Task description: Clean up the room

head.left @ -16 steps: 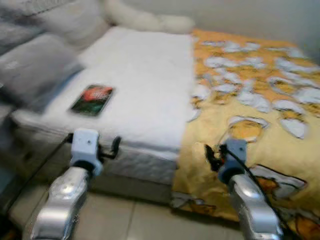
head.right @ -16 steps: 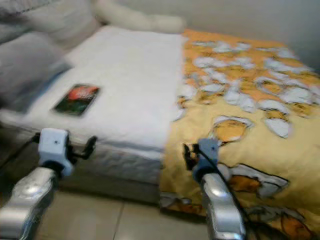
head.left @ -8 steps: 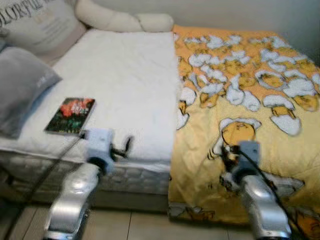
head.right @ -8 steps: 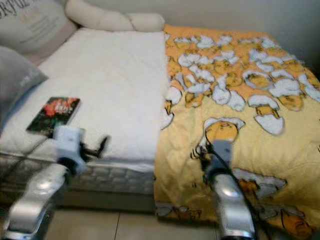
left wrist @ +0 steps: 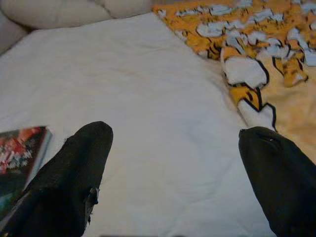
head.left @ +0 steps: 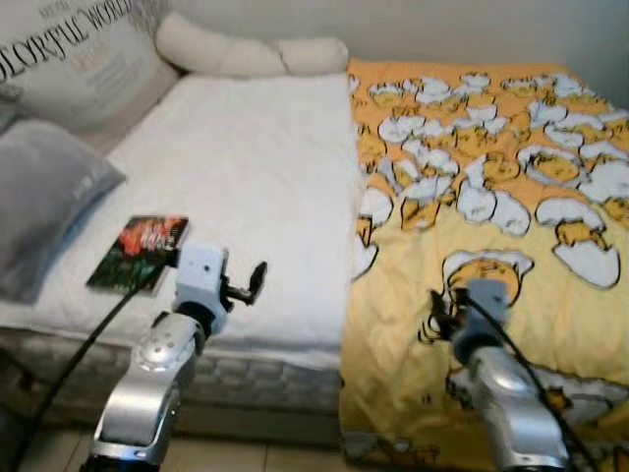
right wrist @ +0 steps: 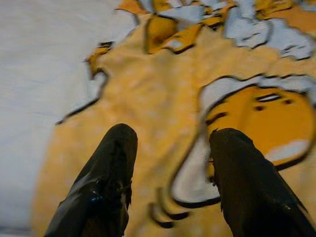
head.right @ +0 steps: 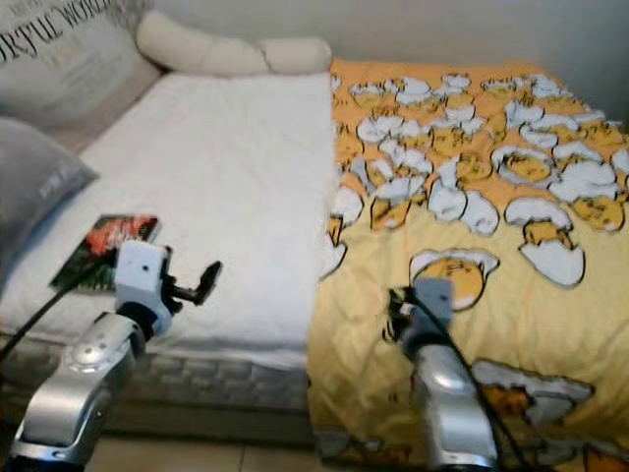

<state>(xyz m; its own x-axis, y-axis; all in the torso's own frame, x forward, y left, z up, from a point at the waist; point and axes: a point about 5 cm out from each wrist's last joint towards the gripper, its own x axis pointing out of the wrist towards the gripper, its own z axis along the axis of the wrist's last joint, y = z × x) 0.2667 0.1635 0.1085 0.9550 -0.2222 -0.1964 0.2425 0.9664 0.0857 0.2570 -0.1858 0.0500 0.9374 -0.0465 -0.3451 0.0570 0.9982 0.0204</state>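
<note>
Book [head.left: 139,253] lies flat on the white sheet [head.left: 256,177] near the bed's edge, beside a grey pillow [head.left: 44,211]. My left gripper [left wrist: 175,163] hovers just right of it, fingers wide, empty. My right gripper [right wrist: 170,173] hangs part open over the yellow quilt [head.left: 491,197], empty.

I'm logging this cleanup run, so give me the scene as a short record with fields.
place: bed with a bare white mattress top
blanket: yellow blanket with a cartoon print covers the bed's right part
book: book lies flat near the bed's front left edge
pillows: grey pillow at left, lettered pillow behind it, cream bolster at the far end
left gripper: left gripper open, over the white part, just right of the book
right gripper: right gripper open, over the blanket
</note>
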